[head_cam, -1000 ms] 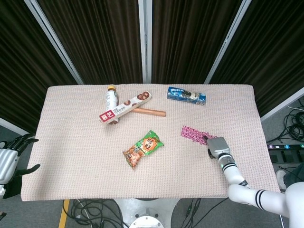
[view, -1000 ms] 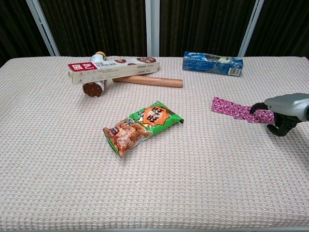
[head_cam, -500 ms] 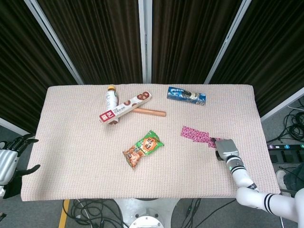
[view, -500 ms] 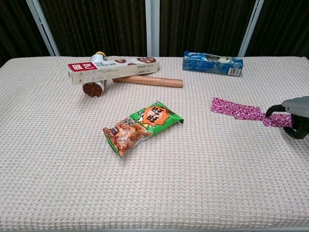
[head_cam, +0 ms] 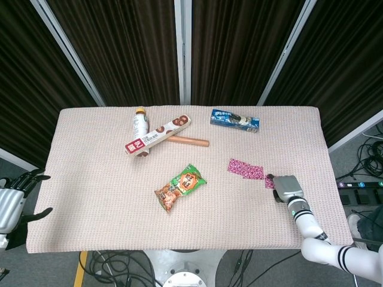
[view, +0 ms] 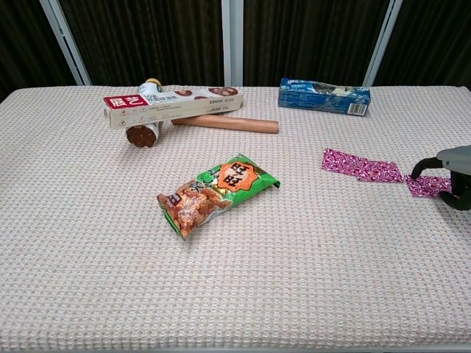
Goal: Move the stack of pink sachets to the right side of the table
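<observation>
Right hand (view: 450, 179) pinches one pink sachet (view: 425, 185) at the right edge, apart from the sachets (view: 360, 165) lying mid-right. Likely the stack split, so only part travels. Left hand (head_cam: 12, 200) idles, fingers spread, off the table's (head_cam: 90, 197) left side.

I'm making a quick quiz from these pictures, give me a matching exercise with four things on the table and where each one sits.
Things:
1. blue packet
2. green snack bag
3. pink sachets
4. white bottle

Places:
A. middle of the table
B. far edge, right of centre
C. far left, beside the long red-and-white box
D. just left of the right robot hand

Pairs: 1-B, 2-A, 3-D, 4-C
</observation>
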Controlling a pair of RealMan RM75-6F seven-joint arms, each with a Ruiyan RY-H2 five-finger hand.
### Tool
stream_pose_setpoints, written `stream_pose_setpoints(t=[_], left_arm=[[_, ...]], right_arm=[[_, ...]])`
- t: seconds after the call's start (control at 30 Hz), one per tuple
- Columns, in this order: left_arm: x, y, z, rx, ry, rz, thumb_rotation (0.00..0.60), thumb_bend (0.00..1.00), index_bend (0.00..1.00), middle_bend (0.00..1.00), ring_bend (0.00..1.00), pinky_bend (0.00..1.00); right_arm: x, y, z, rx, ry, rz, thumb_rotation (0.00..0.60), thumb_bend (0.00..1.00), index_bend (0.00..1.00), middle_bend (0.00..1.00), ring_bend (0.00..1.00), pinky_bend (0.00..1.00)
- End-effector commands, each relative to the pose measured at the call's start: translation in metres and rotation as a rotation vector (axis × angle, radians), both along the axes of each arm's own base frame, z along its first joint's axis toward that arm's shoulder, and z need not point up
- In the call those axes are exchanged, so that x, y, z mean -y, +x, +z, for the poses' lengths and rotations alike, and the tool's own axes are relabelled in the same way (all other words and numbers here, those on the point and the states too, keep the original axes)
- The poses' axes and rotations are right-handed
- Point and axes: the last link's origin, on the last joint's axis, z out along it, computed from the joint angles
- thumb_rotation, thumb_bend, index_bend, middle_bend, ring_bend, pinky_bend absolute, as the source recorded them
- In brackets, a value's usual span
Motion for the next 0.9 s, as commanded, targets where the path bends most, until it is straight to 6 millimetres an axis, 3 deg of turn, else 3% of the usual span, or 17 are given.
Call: stream_pose_setpoints(t=[0.03, 0.23, 0.6, 0.9], left_arm=[[0.0, 0.0, 0.0, 0.002, -0.001, 0.0, 0.6, 0.0, 0.31, 0.29, 0.23, 0.34], [-0.001, -0.002, 0.001, 0.008, 0.001, 0.006, 0.6, 0.0, 0.31, 0.29, 0.23, 0.34], [-0.006, -0.015, 0.002, 0.019, -0.004, 0.051, 0.6, 0.0, 0.31, 0.29, 0.23, 0.34], [-0.008, -0.017, 0.002, 0.02, 0.0, 0.052, 0.6, 0.0, 0.31, 0.29, 0.23, 0.34]], right_arm=[[0.004, 0.01, 0.005, 0.018, -0.019, 0.025, 0.577, 0.54, 0.19, 1.0, 1.0, 1.0], [0.014, 0.022, 0.004, 0.032, -0.033, 0.036, 0.57, 0.54, 0.19, 1.0, 1.0, 1.0], [0.033, 0.02, -0.027, 0.023, 0.019, -0.011, 0.567, 0.53, 0.19, 1.0, 1.0, 1.0], [0.029, 0.02, -0.036, -0.006, 0.05, 0.002, 0.567, 0.53, 0.19, 1.0, 1.0, 1.0]])
